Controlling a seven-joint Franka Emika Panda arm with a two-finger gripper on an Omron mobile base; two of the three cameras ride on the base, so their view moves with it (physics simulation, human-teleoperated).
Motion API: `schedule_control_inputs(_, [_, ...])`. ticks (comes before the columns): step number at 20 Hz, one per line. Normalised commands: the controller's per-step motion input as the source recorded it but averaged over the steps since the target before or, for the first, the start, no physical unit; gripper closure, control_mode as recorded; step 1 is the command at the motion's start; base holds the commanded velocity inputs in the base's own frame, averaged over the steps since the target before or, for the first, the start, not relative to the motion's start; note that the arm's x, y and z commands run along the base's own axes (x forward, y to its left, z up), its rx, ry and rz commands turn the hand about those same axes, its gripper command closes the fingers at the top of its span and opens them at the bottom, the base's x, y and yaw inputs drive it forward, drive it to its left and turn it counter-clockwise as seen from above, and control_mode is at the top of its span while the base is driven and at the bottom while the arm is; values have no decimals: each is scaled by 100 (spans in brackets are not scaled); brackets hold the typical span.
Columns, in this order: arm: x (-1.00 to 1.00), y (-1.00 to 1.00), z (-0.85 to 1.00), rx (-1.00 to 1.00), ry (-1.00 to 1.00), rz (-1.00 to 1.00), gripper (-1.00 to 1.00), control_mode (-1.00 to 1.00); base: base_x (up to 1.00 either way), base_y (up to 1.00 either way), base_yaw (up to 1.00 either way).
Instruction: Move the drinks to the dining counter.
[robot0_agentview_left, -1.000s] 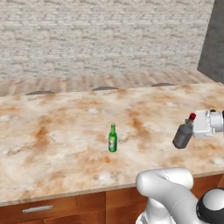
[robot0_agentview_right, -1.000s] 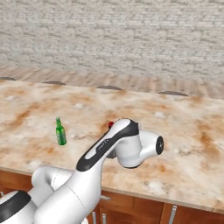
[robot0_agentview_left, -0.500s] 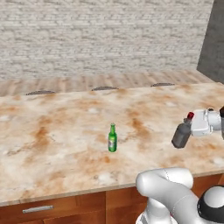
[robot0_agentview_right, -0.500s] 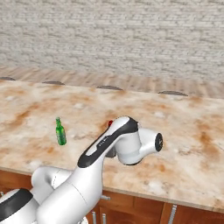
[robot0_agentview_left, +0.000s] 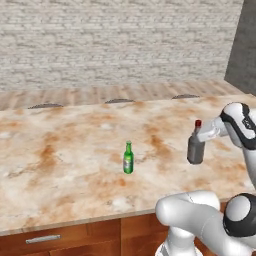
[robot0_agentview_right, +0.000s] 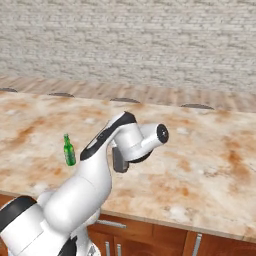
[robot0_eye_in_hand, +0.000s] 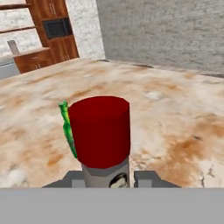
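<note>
Grey bottle held over dining counter, gripper clamped.

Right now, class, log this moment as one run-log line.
claw: shut on dark-grey bottle | bottle: upright over dining counter | green bottle: standing on counter, apart

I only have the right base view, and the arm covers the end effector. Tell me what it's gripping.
Observer: The end effector is shut on the dark-grey bottle, just under its red cap.
Operator: Report its tilt.
Observer: It's upright in the left base view, over the dining counter.
Operator: Tell me what lies past it from the hand.
Observer: The green bottle, partly hidden behind the cap.
</note>
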Motion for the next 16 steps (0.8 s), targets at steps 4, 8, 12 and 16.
schedule_control_inputs(4, [60, 5, -2, 0, 0, 0, 100, -100, 0, 0, 0])
schedule_control_inputs(8, [40, 14, -13, 0, 0, 0, 100, -100, 0, 0, 0])
schedule_control_inputs(12, [12, 10, -32, 0, -3, 2, 100, -100, 0, 0, 0])
schedule_control_inputs(16, [20, 15, -52, 5, -7, 7, 100, -100, 0, 0, 0])
